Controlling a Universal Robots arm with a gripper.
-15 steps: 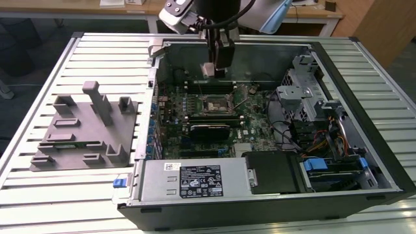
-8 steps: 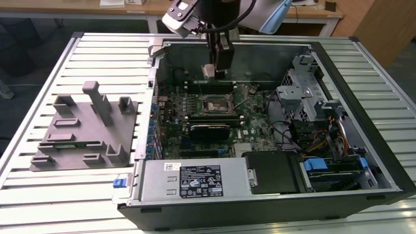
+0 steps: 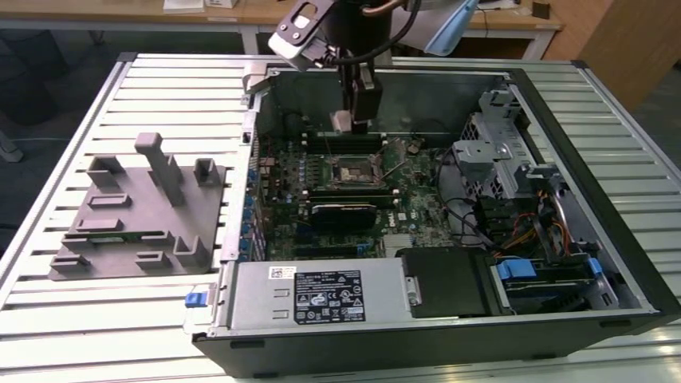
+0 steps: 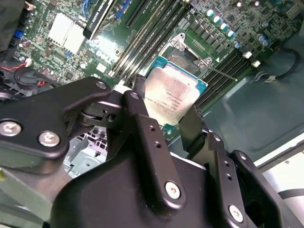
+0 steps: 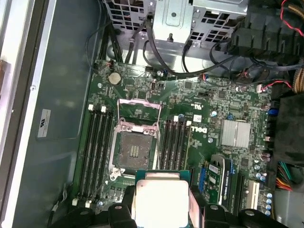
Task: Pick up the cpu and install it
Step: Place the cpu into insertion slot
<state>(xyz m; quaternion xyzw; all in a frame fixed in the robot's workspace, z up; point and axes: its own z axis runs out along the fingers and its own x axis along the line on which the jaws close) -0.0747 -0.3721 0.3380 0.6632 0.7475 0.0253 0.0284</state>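
Cpu aloft over the open computer case [image 3: 447, 207], not yet seated. Gripper [image 4: 166, 108] clenched on the cpu [image 4: 172, 92], black fingers [image 4: 142, 118] pressing two opposite edges, silvery lid turned toward the lens. In the exterior view, upper centre of the frame: chip hanging clear above the motherboard [image 3: 415, 199], near the socket [image 3: 352, 170] but apart from it. Best handling, as judged: keep the chip flat, square it to the socket frame, match its orientation to the socket's keying, lower straight down with no sideways slide across the contacts, let go only once flush. Main risk, as judged: a tilted drop onto the contact field. From the first wrist view: socket open and bare, load plate [image 5: 137, 102] swung back, memory slots [image 5: 97, 152] on either side, chip's edge short of the socket. From the second wrist view: the grip itself, fingers on the rim, green substrate peeking past the lid. From the exterior view: height above the board, plus the grey plastic holder [image 3: 139, 215] on the slatted table [image 3: 64, 319] at the left of the frame, well apart from the chip.
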